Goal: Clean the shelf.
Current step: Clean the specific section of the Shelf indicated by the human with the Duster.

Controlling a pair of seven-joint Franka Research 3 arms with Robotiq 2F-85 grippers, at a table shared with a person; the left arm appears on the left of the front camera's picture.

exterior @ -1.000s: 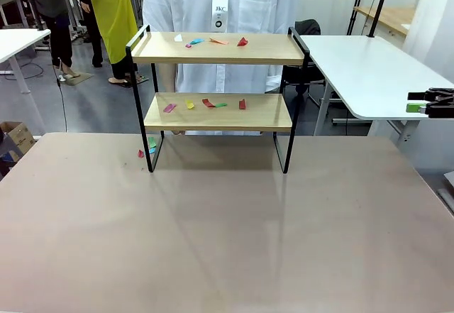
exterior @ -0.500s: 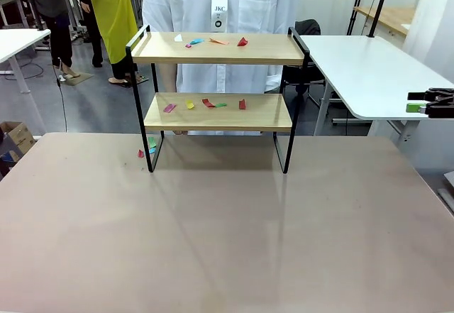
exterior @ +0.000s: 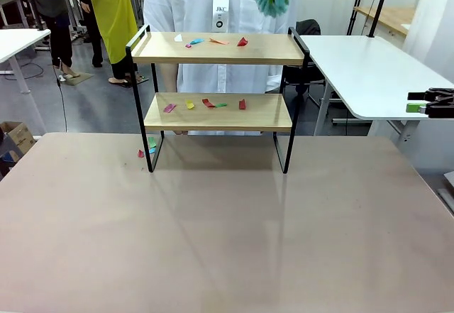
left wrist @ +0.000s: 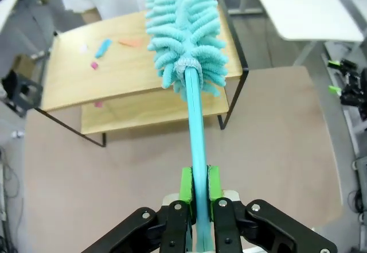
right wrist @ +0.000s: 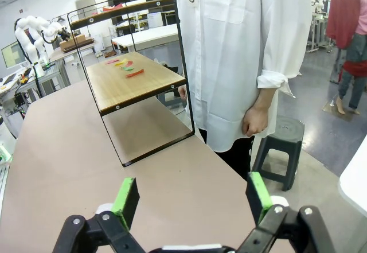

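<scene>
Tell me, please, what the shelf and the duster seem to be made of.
The shelf: pale boards with a matte wood look, perhaps laminate; thin black frame, probably painted metal. The duster: soft teal looped strands, likely microfibre, on a smooth teal handle, apparently plastic.

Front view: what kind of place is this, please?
Probably a lab or workshop, not a home: a person in a white coat with a badge stands behind the shelf, plain white tables stand around, and black stands rise at the back.
</scene>
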